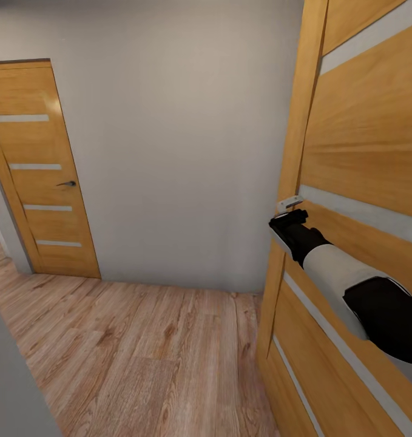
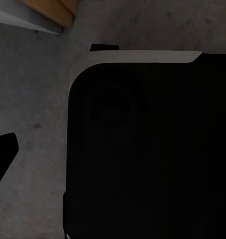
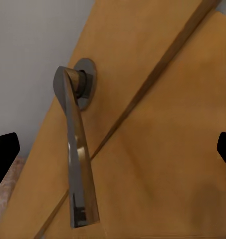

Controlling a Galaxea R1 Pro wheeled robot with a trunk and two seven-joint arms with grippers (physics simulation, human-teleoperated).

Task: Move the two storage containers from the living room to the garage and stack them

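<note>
I stand in a hallway on light wood planks (image 1: 139,352), facing a grey wall (image 1: 181,152), with one wooden door (image 1: 375,200) close by and swung toward me and a second door (image 1: 42,176) shut farther along the wall from it. My right arm reaches to the near door, and my right tool (image 1: 289,223) sits just beside its edge. In the right wrist view the metal handle (image 3: 75,149) hangs straight ahead of that tool; its two fingertips (image 3: 3,154) show wide apart at the picture's edges, so I read it as spread and holding nothing, not yet touching the handle. In the left wrist view I see one dark fingertip (image 2: 2,157) of my left tool over a grey surface, beside a large dark rounded body (image 2: 147,149), likely part of me; I cannot tell whether that tool is apart or together. No container shows here, so I cannot say where either one is, nor whether any has been carried yet. I judge I am on my way, working this door. As far as these pictures show, setting one container on the garage floor and stacking the other is still undone.
</note>
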